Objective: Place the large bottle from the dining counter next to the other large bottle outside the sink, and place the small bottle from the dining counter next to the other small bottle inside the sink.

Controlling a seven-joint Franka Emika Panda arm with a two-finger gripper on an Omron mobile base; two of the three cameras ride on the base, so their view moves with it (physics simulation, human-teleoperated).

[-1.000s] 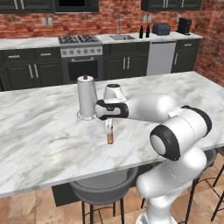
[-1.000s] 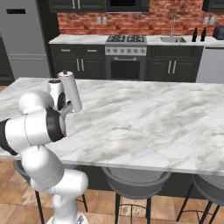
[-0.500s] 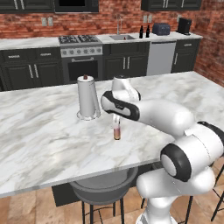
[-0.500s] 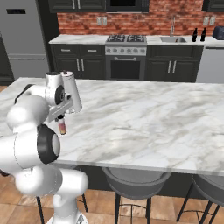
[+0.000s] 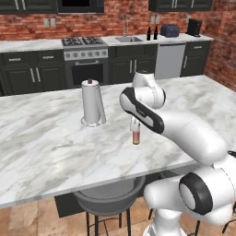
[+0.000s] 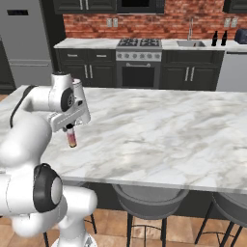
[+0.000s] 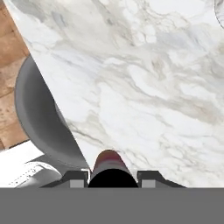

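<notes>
Small bottle (image 5: 136, 137) is held clamped in the gripper (image 5: 135, 124), jaws closed on its upper part — bottle hangs upright, lifted clear of the dining counter (image 5: 41, 138). In the hand view its rounded reddish bottom end (image 7: 109, 162) is seen wedged between the two dark fingertips (image 7: 74, 177).

Step in hand, as judged: carrying of the small bottle toward the sink (image 5: 128, 39), far across the kitchen on the back counter. The next move would call for the base to be driven round the island, the bottle kept upright, then lowered into the basin beside its twin.

Paper towel roll is left standing on the counter, left of the gripper — pale, smooth cylinder narrowing to a small dark-red knob.

Counter: polished white marble, grey-veined. Small bottle: slim, clear-looking tube, amber-pink toward the bottom. Two dark bottles (image 5: 152, 33) are noted beside the sink.
</notes>
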